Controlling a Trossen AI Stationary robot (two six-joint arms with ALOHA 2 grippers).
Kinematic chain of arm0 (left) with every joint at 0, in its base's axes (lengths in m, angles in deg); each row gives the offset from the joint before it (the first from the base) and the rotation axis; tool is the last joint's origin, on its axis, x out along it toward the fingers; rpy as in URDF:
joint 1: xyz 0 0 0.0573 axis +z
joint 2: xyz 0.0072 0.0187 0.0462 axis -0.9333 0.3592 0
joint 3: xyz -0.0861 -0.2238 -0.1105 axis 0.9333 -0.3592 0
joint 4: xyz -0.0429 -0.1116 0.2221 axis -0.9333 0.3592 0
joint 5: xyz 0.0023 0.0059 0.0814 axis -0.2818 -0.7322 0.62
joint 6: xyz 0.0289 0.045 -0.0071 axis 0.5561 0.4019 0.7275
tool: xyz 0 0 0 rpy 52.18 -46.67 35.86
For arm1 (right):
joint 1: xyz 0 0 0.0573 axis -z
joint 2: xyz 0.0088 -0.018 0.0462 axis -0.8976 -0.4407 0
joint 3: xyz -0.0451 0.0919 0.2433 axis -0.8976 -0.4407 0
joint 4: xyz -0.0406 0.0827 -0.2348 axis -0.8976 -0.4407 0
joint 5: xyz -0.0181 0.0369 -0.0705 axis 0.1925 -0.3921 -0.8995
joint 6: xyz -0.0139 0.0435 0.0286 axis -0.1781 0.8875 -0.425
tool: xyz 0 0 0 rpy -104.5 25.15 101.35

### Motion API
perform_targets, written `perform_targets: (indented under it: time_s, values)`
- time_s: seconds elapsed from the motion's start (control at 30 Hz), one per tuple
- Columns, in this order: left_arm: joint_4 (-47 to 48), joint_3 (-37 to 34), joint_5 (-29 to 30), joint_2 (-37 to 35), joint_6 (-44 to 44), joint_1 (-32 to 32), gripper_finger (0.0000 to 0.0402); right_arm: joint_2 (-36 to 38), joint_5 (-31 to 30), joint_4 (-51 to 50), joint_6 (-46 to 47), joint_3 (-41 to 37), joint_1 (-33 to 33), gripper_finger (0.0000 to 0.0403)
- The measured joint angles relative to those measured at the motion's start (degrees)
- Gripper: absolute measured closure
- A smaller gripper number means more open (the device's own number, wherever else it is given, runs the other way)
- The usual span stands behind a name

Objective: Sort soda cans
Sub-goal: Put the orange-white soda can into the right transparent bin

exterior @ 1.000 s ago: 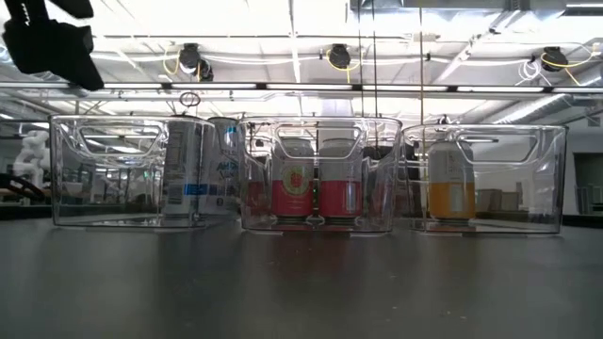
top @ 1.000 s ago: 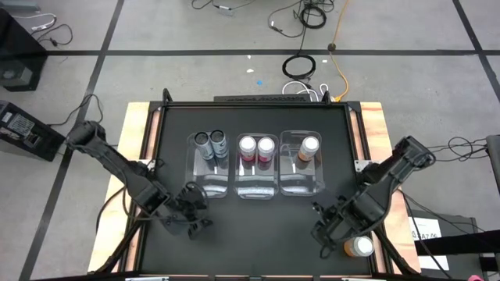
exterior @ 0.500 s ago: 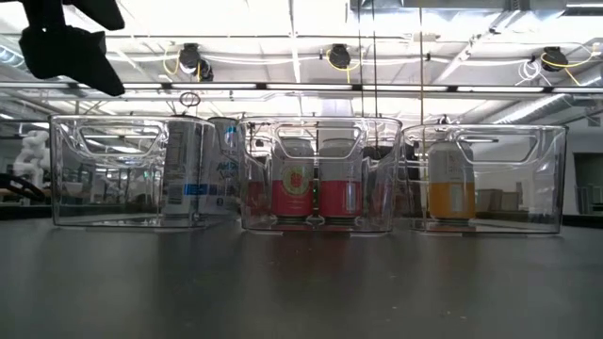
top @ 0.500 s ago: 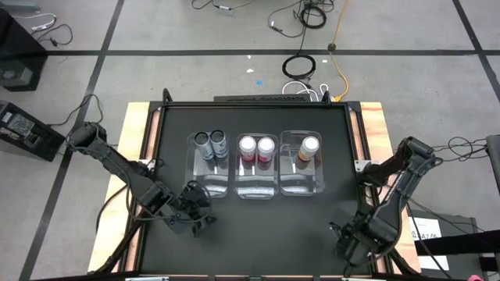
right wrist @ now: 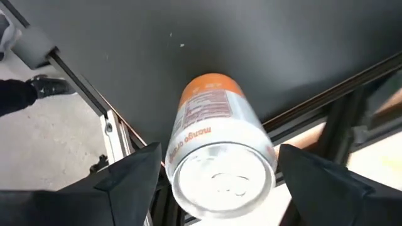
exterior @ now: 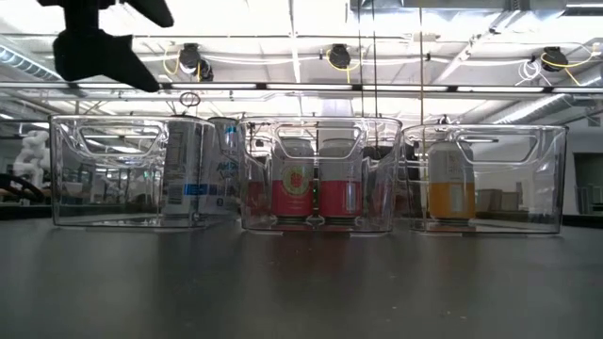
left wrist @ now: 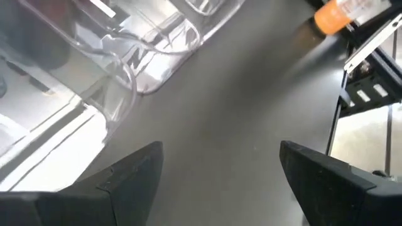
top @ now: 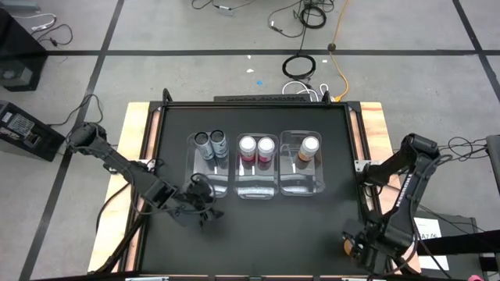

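Note:
One orange soda can (right wrist: pixel 221 157) stands upright on the black table at its near right corner. My right gripper (right wrist: pixel 220 150) hangs above it, pointing down and open, one finger on either side of the can's silvery top, with no touch showing. From above it covers most of that can (top: pixel 348 244). My left gripper (top: pixel 201 212) hovers open and empty near the left bin's near end. Two white-and-blue cans (top: pixel 209 143), two pink cans (top: pixel 256 146) and one orange can (top: pixel 309 146) stand inside three clear bins.
The three clear bins (top: pixel 211 186), (top: pixel 256 187), (top: pixel 301 183) stand side by side at the table's middle, their near halves bare. The table's metal frame rail (right wrist: pixel 107 119) runs close beside the loose can. Open black tabletop (top: pixel 273 234) lies between the two grippers.
My right gripper has swung toward the table's near right corner and come down over the loose orange can, turning a little as it went; it has stayed open. My left gripper has drifted slightly toward the right. No can has moved.

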Motion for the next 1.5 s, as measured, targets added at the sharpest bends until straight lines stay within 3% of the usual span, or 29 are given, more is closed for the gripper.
perform_targets:
  time_s: [0.3,0.67,1.0,1.3,1.5]
  values:
    - [-4.1,0.0,0.0,0.0,0.0,2.6,0.0074,0.6,1.9,6.8,1.2,-6.9,-3.7,0.009]
    - [-5.3,0.0,0.0,0.0,0.1,4.6,0.0074,0.3,6.4,6.4,-3.8,-7.1,-5.4,0.009]
    - [-5.3,0.0,0.0,0.0,0.1,5.0,0.0074,0.3,7.0,6.4,-5.2,-7.2,-5.5,0.009]
    - [-5.3,0.0,0.0,0.0,0.1,5.0,0.0074,0.2,7.1,7.5,-4.1,-7.4,-5.5,0.009]
    - [-5.3,0.0,0.0,0.0,0.5,5.0,0.0074,0.1,2.5,7.5,-3.9,-6.9,-4.2,0.009]
